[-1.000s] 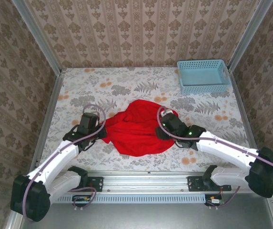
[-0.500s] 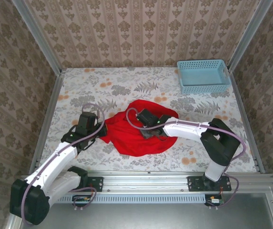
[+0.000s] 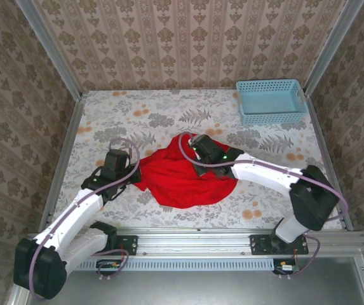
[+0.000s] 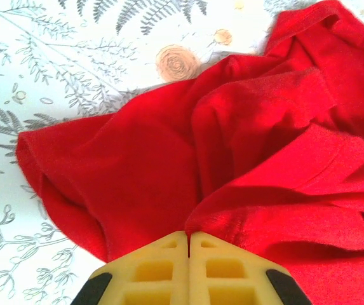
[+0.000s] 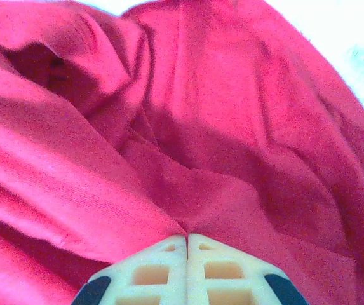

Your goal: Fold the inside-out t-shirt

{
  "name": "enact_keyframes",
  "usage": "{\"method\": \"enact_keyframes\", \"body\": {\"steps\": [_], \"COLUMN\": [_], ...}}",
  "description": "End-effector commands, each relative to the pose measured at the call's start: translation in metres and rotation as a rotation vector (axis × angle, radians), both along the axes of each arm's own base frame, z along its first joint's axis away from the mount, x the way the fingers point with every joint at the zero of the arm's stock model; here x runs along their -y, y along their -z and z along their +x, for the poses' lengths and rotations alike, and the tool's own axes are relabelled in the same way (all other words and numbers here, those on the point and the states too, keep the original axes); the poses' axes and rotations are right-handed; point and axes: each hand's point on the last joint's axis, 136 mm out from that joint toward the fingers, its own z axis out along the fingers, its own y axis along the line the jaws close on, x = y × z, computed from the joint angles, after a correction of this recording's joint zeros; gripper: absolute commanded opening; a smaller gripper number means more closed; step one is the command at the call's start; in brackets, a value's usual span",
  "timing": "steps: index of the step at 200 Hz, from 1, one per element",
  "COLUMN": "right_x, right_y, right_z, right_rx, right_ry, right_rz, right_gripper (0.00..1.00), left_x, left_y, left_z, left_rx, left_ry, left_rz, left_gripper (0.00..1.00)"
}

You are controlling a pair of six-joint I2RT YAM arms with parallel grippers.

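You can't make out the sleeves or collar: the red t-shirt (image 3: 180, 184) lies crumpled mid-tabletop (image 3: 169, 114). The left end effector (image 4: 188, 237) and the right end effector (image 5: 187, 238) are each pressed together, pinching a cloth fold.

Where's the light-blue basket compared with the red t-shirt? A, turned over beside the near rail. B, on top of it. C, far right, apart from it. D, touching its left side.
C: the light-blue basket sits upright at the far right, well apart from the crumpled red t-shirt.
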Motion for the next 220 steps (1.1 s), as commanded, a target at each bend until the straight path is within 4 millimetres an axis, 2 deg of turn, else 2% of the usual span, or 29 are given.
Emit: {"method": "enact_keyframes", "body": {"steps": [1, 20, 30, 70, 85, 93, 111, 131, 143, 160, 192, 203, 220], "right_x": [0.007, -0.002, -0.001, 0.008, 0.011, 0.015, 0.018, 0.012, 0.003, -0.008, -0.027, -0.029, -0.026], "right_y": [-0.013, -0.016, -0.013, -0.002, 0.000, -0.001, -0.016, -0.050, -0.066, -0.079, -0.080, -0.081, -0.080], "right_z": [-0.007, -0.018, -0.020, -0.015, -0.007, 0.000, 0.016, 0.029, 0.033, 0.039, 0.047, 0.049, 0.052], "right_rx": [0.022, 0.007, -0.001, 0.010, 0.018, 0.025, 0.058, 0.131, 0.157, 0.169, 0.139, 0.141, 0.144], "right_ry": [0.012, -0.072, -0.074, -0.028, -0.003, 0.025, 0.055, 0.047, 0.021, -0.004, -0.033, -0.027, -0.007], "right_rz": [0.034, 0.074, 0.060, 0.036, 0.025, 0.021, 0.036, 0.065, 0.096, 0.121, 0.159, 0.169, 0.163], "right_gripper": [0.00, 0.00, 0.00, 0.00, 0.00, 0.00, 0.00, 0.00, 0.00, 0.00, 0.00, 0.00, 0.00], "left_x": [-0.010, -0.010, -0.010, -0.010, -0.008, -0.006, -0.002, -0.004, -0.006, 0.000, 0.062, 0.085, 0.119], "left_y": [-0.002, -0.001, -0.001, 0.001, 0.003, 0.005, 0.009, 0.012, 0.008, -0.011, -0.053, -0.058, -0.054], "left_z": [0.003, 0.003, 0.004, 0.004, 0.003, 0.002, 0.001, 0.000, 0.000, 0.004, 0.003, 0.001, -0.002], "left_rx": [-0.005, -0.014, -0.015, -0.019, -0.026, -0.035, -0.056, -0.072, -0.059, 0.006, 0.178, 0.202, 0.203], "left_ry": [-0.013, -0.012, -0.013, -0.010, -0.001, 0.011, 0.033, 0.031, 0.030, 0.061, 0.274, 0.341, 0.414], "left_rz": [0.060, 0.064, 0.065, 0.066, 0.066, 0.063, 0.061, 0.077, 0.094, 0.110, 0.098, 0.070, 0.035], "left_gripper": [0.00, 0.00, 0.00, 0.01, 0.02, 0.05, 0.10, 0.16, 0.26, 0.41, 0.62, 0.65, 0.68]}}
